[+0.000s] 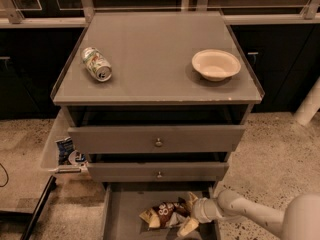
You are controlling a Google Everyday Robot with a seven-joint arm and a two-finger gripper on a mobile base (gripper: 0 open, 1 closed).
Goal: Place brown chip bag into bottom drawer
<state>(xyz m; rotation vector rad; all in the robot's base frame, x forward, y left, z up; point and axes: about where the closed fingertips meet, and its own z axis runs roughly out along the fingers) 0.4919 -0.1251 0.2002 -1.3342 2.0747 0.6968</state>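
The brown chip bag (162, 212) lies crumpled on the floor of the open bottom drawer (125, 219), near its middle. It is dark brown with white lettering and a tan end at the left. My gripper (190, 214) reaches in from the lower right on its white arm, low inside the drawer at the bag's right end. Its fingers (190, 200) stand apart, one behind and one in front of the bag's end. The bag rests on the drawer floor.
A tipped soda can (96, 63) and a white bowl (215, 64) sit on the cabinet top. The two knobbed drawers above, the upper one (157, 139), stand slightly open over the bottom drawer. A bin with a blue-white packet (65, 150) hangs at the left side.
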